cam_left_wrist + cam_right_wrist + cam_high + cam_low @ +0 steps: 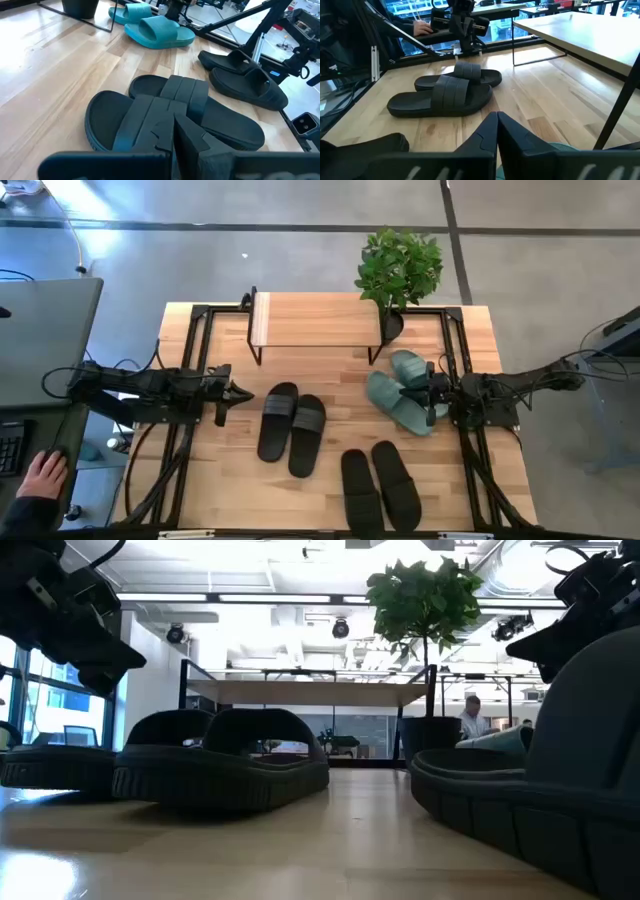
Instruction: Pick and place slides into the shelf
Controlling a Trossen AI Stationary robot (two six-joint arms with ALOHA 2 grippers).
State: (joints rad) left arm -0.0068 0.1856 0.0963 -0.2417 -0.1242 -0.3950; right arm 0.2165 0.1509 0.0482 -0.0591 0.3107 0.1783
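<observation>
The shelf (315, 320) stands at the table's far middle on thin black legs. One black pair of slides (290, 425) lies soles down mid-table, and another black pair (380, 485) lies near the front edge. The sage-green pair (400, 395) lies at the right, in front of the shelf's right end. My left gripper (240, 393) hangs shut above the table, just left of the middle black pair (170, 115). My right gripper (430, 393) is shut and hovers over the green pair's right side, with a strip of green (560, 147) showing below its fingers.
A potted plant (400, 270) stands at the shelf's far right corner. Black frame rails (195, 360) run along the table's left and right sides. A person's hand (40, 475) rests at a desk left of the table. Bare wood lies in front of the shelf.
</observation>
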